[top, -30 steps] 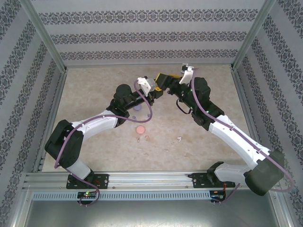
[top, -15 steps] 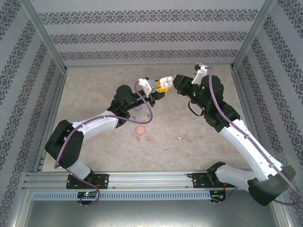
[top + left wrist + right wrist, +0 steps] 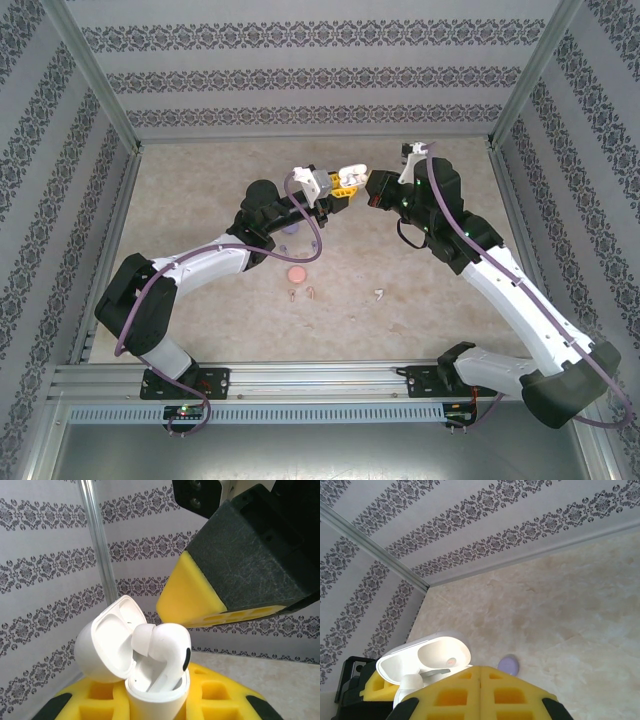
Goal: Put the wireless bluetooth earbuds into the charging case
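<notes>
From where I sit the job looks barely under way. The left fingers (image 3: 343,187) are clenched on the base of the white charging case (image 3: 150,700), holding it up off the worktop (image 3: 430,290) with its lid (image 3: 107,640) hinged back. One white earbud (image 3: 165,652) sits in the case, stem down in its well and bulb standing proud of the rim, so I judge it dropped in but not fully seated. The right fingers (image 3: 495,690) hang just above and beside the case, pressed together with nothing between them. Lying on the worktop, well apart from the raised case, are a pinkish pair of earbuds (image 3: 292,294) and a single pale earbud (image 3: 378,294), though they are too small in the overhead view for me to be sure of their colours. A round pink case (image 3: 296,273) lies near them, and a purplish case (image 3: 508,665) farther back. I can't tell whether either is open or filled. So most of the insertions are left. The white case is glossy hard plastic, a rounded pebble shape with smooth moulded hollows. The earbud is equally slick, with a soft-looking tip. The finger pads are yellow and ribbed with square pockets, and the worktop is a matt, marbled beige.
</notes>
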Robot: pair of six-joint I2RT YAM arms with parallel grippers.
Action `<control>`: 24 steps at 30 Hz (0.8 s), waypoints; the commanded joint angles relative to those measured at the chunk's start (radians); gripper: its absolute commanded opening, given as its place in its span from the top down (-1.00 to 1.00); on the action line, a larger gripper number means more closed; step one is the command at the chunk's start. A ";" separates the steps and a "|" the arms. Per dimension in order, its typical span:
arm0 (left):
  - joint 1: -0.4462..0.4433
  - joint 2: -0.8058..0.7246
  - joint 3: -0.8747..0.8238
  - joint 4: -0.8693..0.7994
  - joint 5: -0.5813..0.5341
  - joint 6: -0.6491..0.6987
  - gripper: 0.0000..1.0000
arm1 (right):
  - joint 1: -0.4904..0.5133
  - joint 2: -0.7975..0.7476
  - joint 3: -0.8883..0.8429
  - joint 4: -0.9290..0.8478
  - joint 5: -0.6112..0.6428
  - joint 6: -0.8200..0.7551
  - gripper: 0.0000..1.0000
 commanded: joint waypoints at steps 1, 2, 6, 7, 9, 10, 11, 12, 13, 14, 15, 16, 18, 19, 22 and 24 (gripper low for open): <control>-0.013 -0.007 0.014 0.034 0.028 0.002 1.00 | 0.026 0.015 0.023 -0.007 -0.020 -0.010 1.00; -0.013 -0.004 0.013 0.034 0.027 0.000 1.00 | 0.030 0.019 0.026 -0.008 -0.020 -0.009 1.00; -0.013 0.001 0.016 0.036 0.028 -0.001 1.00 | 0.040 0.039 0.037 -0.003 -0.023 -0.011 1.00; -0.013 0.001 0.015 0.037 0.029 -0.002 1.00 | 0.043 0.045 0.042 -0.003 -0.023 -0.011 1.00; -0.013 0.004 0.016 0.036 0.029 -0.003 1.00 | 0.051 0.056 0.050 -0.003 -0.024 -0.011 1.00; -0.013 0.005 0.016 0.038 0.029 -0.004 1.00 | 0.054 0.060 0.053 -0.002 -0.025 -0.011 1.00; -0.013 0.006 0.016 0.038 0.029 -0.003 1.00 | 0.058 0.066 0.057 -0.003 -0.026 -0.012 1.00; -0.013 0.008 0.016 0.038 0.030 -0.003 1.00 | 0.063 0.070 0.059 -0.004 -0.026 -0.013 1.00; -0.013 0.009 0.017 0.038 0.030 -0.002 1.00 | 0.067 0.074 0.062 -0.006 -0.025 -0.015 1.00; -0.013 0.011 0.016 0.038 0.029 -0.001 1.00 | 0.071 0.074 0.064 -0.005 -0.023 -0.016 1.00; -0.014 0.012 0.017 0.038 0.028 -0.001 1.00 | 0.076 0.072 0.063 -0.007 -0.018 -0.018 1.00; -0.013 0.013 0.017 0.038 0.024 0.000 1.00 | 0.079 0.070 0.062 -0.010 -0.010 -0.019 1.00; -0.014 0.015 0.015 0.033 0.015 0.006 1.00 | 0.088 0.063 0.068 -0.030 0.016 -0.030 1.00; -0.013 0.015 0.017 0.023 0.012 0.011 1.00 | 0.092 0.062 0.072 -0.044 0.027 -0.037 1.00; -0.013 0.013 0.015 0.004 -0.003 0.031 1.00 | 0.102 0.053 0.085 -0.093 0.074 -0.052 1.00; -0.013 0.013 0.013 -0.001 -0.010 0.037 1.00 | 0.101 0.040 0.083 -0.104 0.099 -0.054 1.00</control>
